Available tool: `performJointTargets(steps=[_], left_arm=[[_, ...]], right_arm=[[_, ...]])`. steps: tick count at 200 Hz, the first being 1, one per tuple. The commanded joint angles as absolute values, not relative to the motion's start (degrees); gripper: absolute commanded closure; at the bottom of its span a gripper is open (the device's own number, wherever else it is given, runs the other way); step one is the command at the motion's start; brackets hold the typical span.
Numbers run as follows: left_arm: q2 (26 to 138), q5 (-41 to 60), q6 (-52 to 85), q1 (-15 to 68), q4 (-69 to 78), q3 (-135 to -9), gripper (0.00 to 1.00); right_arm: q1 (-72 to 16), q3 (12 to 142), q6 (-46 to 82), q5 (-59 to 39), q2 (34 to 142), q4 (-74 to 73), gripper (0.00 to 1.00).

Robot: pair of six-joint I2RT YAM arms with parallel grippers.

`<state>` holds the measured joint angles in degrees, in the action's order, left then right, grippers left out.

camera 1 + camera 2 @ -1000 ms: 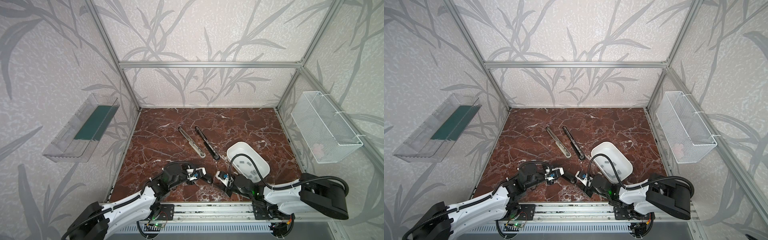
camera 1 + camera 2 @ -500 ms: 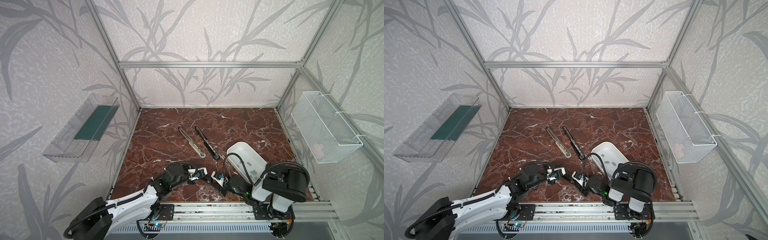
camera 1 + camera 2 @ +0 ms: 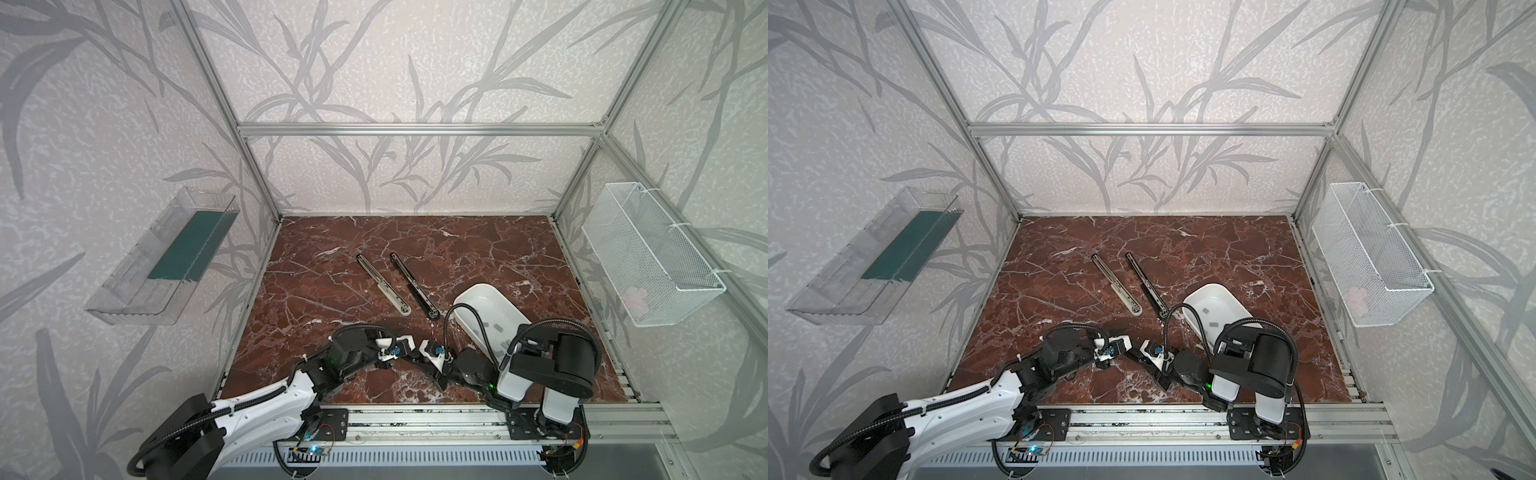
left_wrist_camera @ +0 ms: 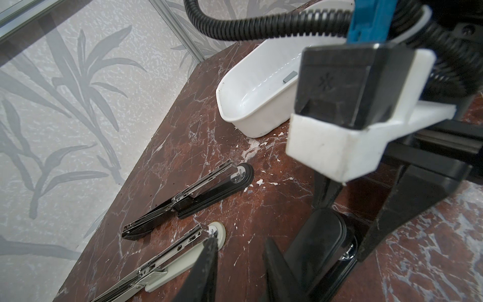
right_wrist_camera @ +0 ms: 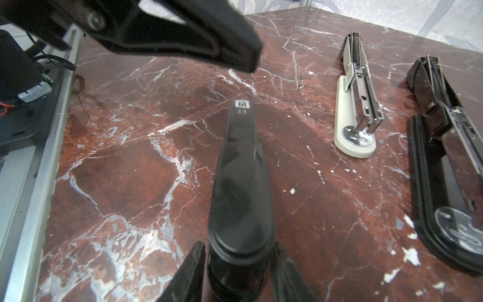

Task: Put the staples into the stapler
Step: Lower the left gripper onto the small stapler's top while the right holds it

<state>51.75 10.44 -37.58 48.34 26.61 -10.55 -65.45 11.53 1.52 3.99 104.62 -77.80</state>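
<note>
the right gripper [image 5: 237, 245] pinches the near end of a closed black stapler [image 5: 241, 177], low over the table [image 3: 1225, 249] near its front edge; whether the stapler rests on the table i cannot tell. the stapler's long axis runs straight out from that grip. its free tip points at the left gripper [image 5: 245, 57], which hovers just past and above the tip, apart from it, fingers part open with nothing between them. in both top views this line runs roughly side to side, with the stapler between the 2 grippers. so the left gripper looks the nearer free hand for lifting the stapler's top, likely the next need, since it is shut. the staples [image 3: 1204, 309], small grey strips, lie in the white tray [image 3: 1214, 286] to the right of the right gripper, partly behind that arm and across the held stapler from the left gripper. a cream stapler [image 5: 358, 109] and an opened black stapler [image 5: 444, 146] lie flat farther back, side by side.
</note>
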Motion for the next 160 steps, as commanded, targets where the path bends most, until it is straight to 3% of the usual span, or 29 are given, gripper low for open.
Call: performJointTargets(steps=[1,44,60,83,118,160], left_arm=[[51.0,10.3,-39.0,48.8,27.1,-10.9,0.68],[50.4,9.9,-39.0,48.9,26.8,-10.8,0.68],[50.4,10.0,-39.0,48.9,26.7,-10.8,0.68],[50.9,10.1,-39.1,48.9,27.1,-10.9,0.69],[51.4,10.0,-39.2,49.0,27.1,-10.9,0.69],[51.0,9.9,-39.3,49.0,27.1,-10.8,0.69]], right_arm=[[-65.3,13.1,2.1,4.2,105.8,-80.4,0.61],[-65.3,14.5,3.0,3.7,107.4,-80.4,0.71],[-65.3,14.5,3.2,3.3,107.6,-80.4,0.71],[-65.3,13.6,3.7,4.0,107.1,-80.4,0.61],[-65.4,13.4,4.9,4.2,107.9,-80.5,0.69],[-65.4,14.0,4.9,4.1,108.6,-80.5,0.69]])
